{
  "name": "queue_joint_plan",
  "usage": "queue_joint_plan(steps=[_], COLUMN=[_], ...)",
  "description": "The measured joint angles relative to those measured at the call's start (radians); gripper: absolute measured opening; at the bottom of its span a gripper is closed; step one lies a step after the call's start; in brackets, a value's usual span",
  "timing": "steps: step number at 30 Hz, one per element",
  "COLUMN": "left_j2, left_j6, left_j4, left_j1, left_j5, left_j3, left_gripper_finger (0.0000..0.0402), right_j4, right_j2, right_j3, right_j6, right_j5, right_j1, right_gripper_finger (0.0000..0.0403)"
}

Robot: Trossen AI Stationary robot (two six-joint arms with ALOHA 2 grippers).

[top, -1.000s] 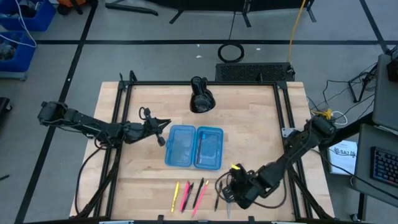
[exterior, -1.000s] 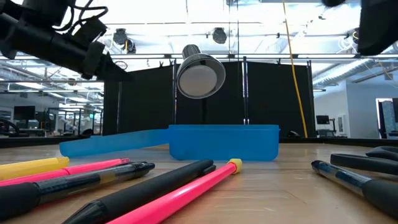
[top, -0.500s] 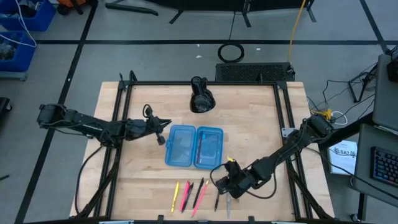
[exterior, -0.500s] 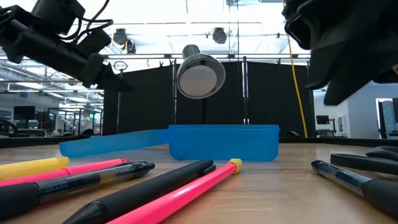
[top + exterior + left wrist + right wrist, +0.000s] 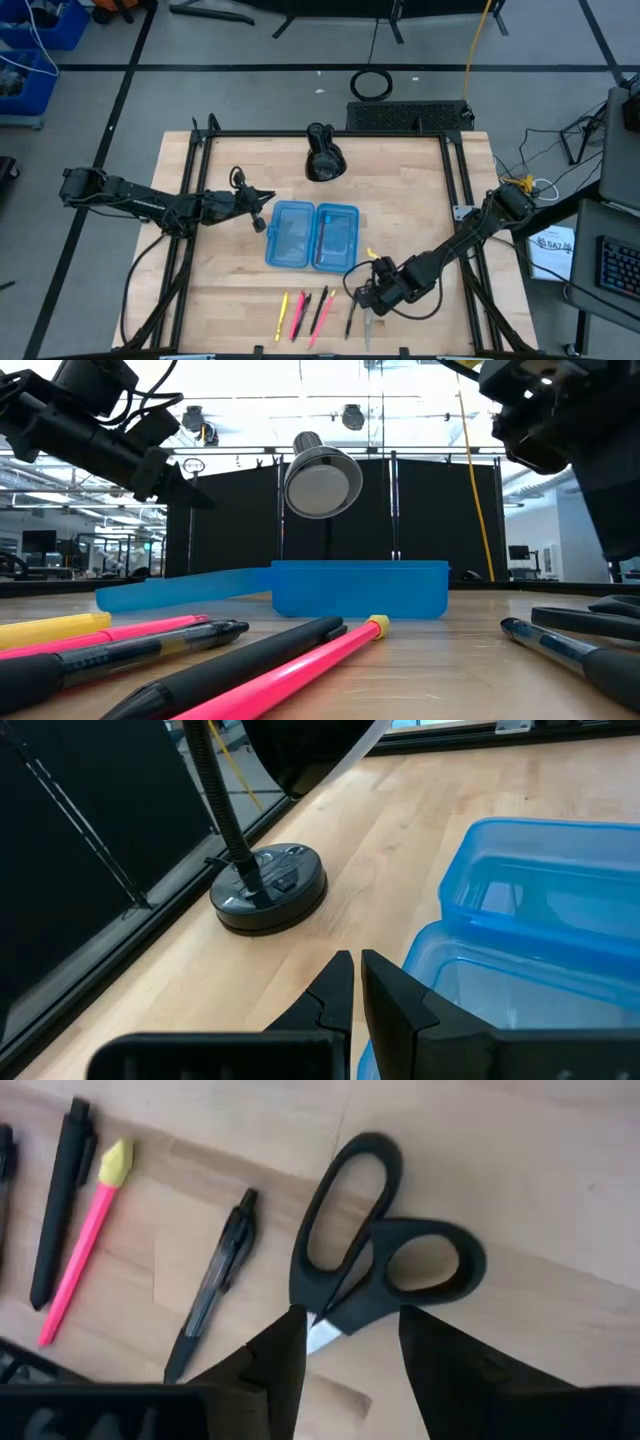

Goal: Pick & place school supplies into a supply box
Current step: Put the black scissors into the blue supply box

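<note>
Scissors (image 5: 372,1258) lie flat beneath my right gripper (image 5: 350,1342), its fingers spread empty astride the blades, so I risk pinching only one blade and skidding them toward the pen (image 5: 212,1288).

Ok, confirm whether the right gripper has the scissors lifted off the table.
No. The scissors lie flat on the wood, and the right gripper hangs open above their blades.

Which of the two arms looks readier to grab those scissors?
The right. Its gripper is open just above the scissors, fingers either side of the blades. The left gripper is shut, up beside the blue box.
</note>
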Motion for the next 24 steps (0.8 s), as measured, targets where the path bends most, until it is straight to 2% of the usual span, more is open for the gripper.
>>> queue_joint_plan(steps=[11, 24], left_j2=[0.000, 0.000], left_j6=[0.000, -0.001], left_j4=[0.000, -0.015], left_j1=[0.000, 0.000], left_j5=[0.000, 0.000], left_j3=[0.000, 0.000], left_gripper_finger=[0.0031, 0.0031], right_j4=[-0.036, -0.015], right_j2=[0.000, 0.012], right_j3=[0.000, 0.000], right_j6=[-0.019, 0.002], right_j5=[0.050, 0.045], right_j1=[-0.023, -0.019], right_gripper_finger=[0.0153, 0.0153])
